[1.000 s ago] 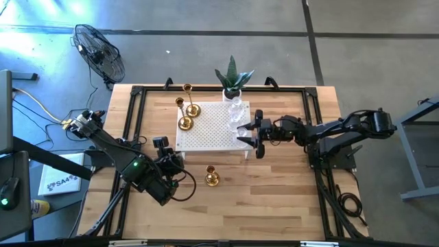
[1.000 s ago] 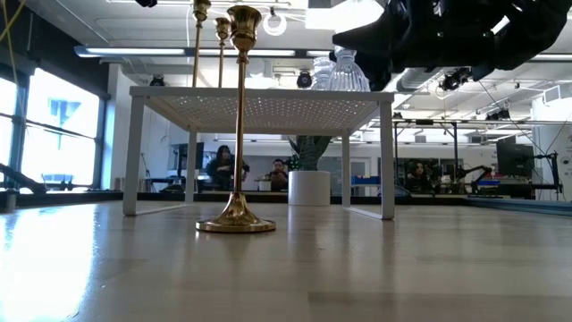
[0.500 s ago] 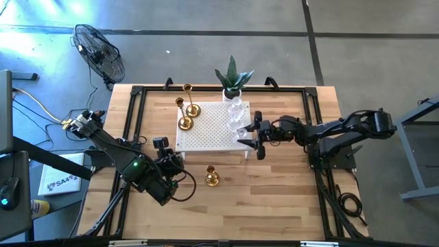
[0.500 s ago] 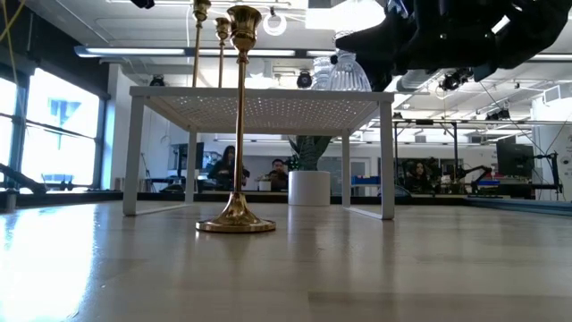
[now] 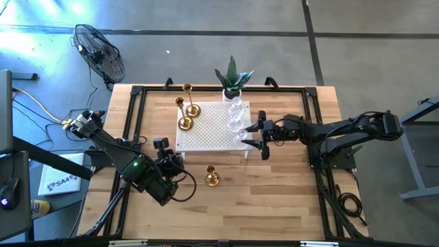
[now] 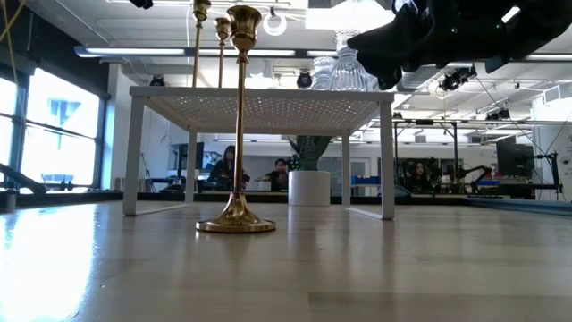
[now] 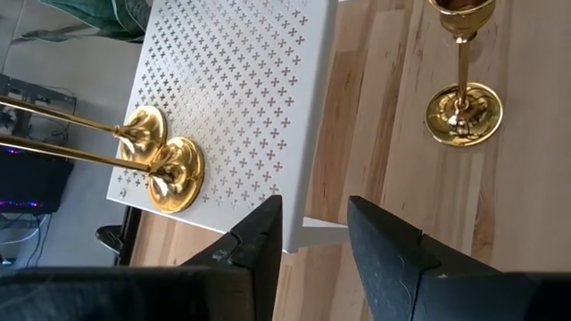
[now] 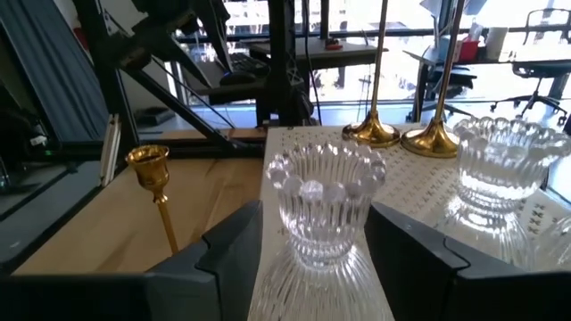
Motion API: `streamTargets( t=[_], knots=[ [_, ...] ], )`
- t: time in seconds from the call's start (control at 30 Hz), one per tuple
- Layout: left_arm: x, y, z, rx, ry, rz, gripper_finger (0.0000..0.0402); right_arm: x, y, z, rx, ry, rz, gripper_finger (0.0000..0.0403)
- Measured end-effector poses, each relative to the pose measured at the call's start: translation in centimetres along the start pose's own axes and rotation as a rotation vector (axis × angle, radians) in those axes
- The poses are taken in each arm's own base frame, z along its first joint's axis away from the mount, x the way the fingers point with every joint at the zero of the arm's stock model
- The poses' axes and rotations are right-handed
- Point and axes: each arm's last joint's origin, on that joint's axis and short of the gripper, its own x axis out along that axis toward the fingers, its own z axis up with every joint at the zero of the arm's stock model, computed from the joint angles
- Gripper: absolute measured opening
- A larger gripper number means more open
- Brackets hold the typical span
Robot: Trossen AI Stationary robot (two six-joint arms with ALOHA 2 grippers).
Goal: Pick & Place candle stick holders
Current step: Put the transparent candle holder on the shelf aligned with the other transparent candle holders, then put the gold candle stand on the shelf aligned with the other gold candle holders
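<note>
Standing upright between the parted fingers of the right gripper [image 8: 312,254], the ribbed clear glass candle holder [image 8: 323,207] is found ungrasped on the white perforated stand [image 5: 206,130].

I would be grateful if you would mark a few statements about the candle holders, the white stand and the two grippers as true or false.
1. Two gold holders stand on the white perforated stand. True.
2. A third gold holder stands on the wooden table. True.
3. The right gripper is shut on a clear glass holder. False: its fingers stand open either side of the holder.
4. The left gripper holds a gold holder. False: it is open and empty.
5. The potted plant stands on the white stand. False: it stands on the table beyond it.
</note>
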Motion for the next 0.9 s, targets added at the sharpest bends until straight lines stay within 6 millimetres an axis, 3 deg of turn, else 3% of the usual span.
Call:
streamTargets(
  t=[0.5,0.9],
  knots=[
    [0.0,-0.1,0.1,-0.007,-0.006,-0.004,0.0124,-1.0,0.1,0.4,-0.004,0.042,-0.001,0.0188],
    [0.0,-0.1,0.0,-0.005,0.004,-0.018,0.0124,-3.4,0.4,1.0,-0.012,0.120,-0.029,0.0188]
  ],
)
